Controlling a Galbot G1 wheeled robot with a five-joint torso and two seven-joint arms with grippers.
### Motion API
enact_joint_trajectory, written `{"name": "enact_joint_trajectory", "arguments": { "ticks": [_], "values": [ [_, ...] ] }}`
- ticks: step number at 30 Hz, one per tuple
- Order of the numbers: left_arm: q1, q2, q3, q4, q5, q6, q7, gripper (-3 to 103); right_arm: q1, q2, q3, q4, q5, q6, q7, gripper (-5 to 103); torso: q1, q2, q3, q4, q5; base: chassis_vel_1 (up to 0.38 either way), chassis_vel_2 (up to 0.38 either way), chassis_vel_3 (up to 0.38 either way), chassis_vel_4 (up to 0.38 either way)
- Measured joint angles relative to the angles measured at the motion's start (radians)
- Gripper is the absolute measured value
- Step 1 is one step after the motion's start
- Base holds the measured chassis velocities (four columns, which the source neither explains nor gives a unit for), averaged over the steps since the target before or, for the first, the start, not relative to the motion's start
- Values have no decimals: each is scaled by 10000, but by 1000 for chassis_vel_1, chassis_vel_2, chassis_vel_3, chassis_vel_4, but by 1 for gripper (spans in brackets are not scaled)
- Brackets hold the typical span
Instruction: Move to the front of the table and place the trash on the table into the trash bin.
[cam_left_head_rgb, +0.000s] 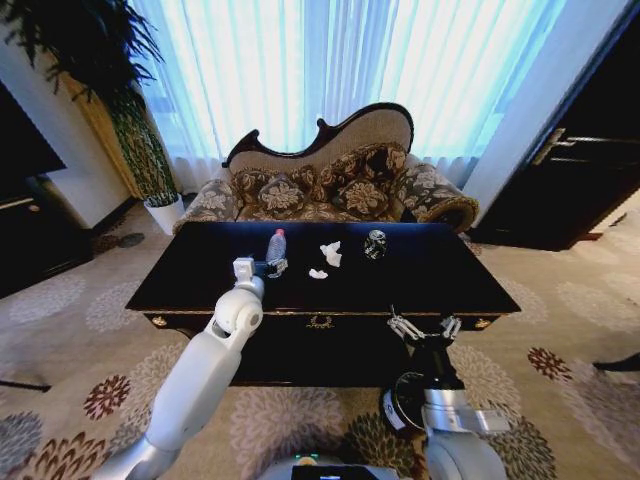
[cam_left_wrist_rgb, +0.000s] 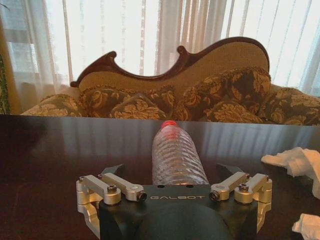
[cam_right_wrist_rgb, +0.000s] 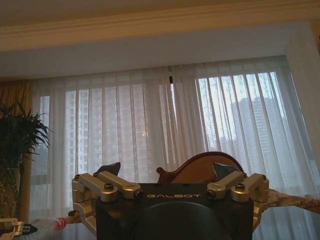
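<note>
On the dark table lie two white paper wads and a dark silvery round item, the trash. A clear plastic bottle with a red cap lies left of them, cap toward the sofa. My left gripper is open, its fingers either side of the bottle's base. The wads show beside it. My right gripper hangs open and empty before the table's front edge. The dark trash bin stands on the carpet, partly behind my right arm.
A patterned sofa stands behind the table under bright curtains. A potted plant in a white pot is at the back left, a dark door at the right. Open carpet lies on both sides of the table.
</note>
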Motion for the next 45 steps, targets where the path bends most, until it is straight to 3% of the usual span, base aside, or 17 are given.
{"name": "enact_joint_trajectory", "arguments": {
  "ticks": [14,17,20,23,26,27,29,34,35,36,38,40,41,42,43,44,45],
  "values": [
    [-78,-671,431,770,302,-423,428,100,-73,-8,57,-74,24,167,-37,100,-1,0,0,-1,1,0,0,0,0],
    [127,-793,451,797,438,-579,523,88,-75,-19,60,-128,49,207,-40,100,-1,0,0,0,-1,0,0,0,0],
    [230,-803,412,744,463,-663,583,82,-52,-19,33,-145,46,208,-50,100,-1,0,0,0,-1,0,0,0,0],
    [504,-687,244,468,534,-812,744,66,20,-24,-29,-185,13,203,-100,100,0,0,0,-1,0,0,0,0,0],
    [678,-589,132,293,567,-853,809,60,40,-26,-62,-207,2,200,-123,100,-1,0,0,1,-1,0,0,0,0],
    [859,-497,-7,134,646,-935,907,53,49,-27,-85,-224,-4,199,-135,100,-1,1,-1,1,-1,0,0,0,0],
    [986,-431,-104,43,711,-1003,989,53,52,-29,-95,-230,-5,198,-140,100,-1,0,0,0,-1,0,0,0,0],
    [1649,-127,-524,-537,977,-1369,1419,40,62,-76,-94,-233,37,198,-148,100,0,0,0,0,-1,0,0,0,0],
    [1951,-2,-690,-788,1279,-1760,1836,38,74,-119,-91,-244,237,199,-182,100,-1,0,0,0,-2,0,0,0,0],
    [1951,-2,-690,-788,1279,-1760,1836,38,74,-119,-91,-244,237,199,-182,100,-1,0,0,0,-2,0,0,0,0],
    [2295,182,-931,-1055,1821,-2424,2732,38,80,-211,-119,-262,753,204,-301,100,-1,1,0,2,-3,0,0,0,0],
    [2875,562,-1386,-1440,2095,-3899,5270,38,47,-446,-237,-267,2417,267,-980,100,-1,0,-1,1,-4,0,0,0,0],
    [2875,562,-1386,-1440,2095,-3899,5270,38,47,-446,-237,-267,2417,267,-980,100,-1,0,-1,1,-4,0,0,0,0],
    [3074,715,-1605,-1543,1927,-4546,6395,38,11,-553,-312,-260,3192,356,-1539,100,-1,1,-1,0,-1,0,0,0,0],
    [3162,772,-1702,-1586,1826,-4839,6936,38,2,-581,-345,-248,3464,406,-1758,100,-1,1,-1,1,0,0,0,0,0],
    [3305,851,-1865,-1644,1623,-5335,7878,38,-18,-641,-431,-193,4167,527,-2274,100,-1,0,-1,2,-1,0,0,0,0],
    [3553,950,-2153,-1701,1187,-6152,9257,38,-65,-672,-610,4,5352,604,-2894,100,-1,1,-1,1,-1,0,0,0,0]
  ]
}}
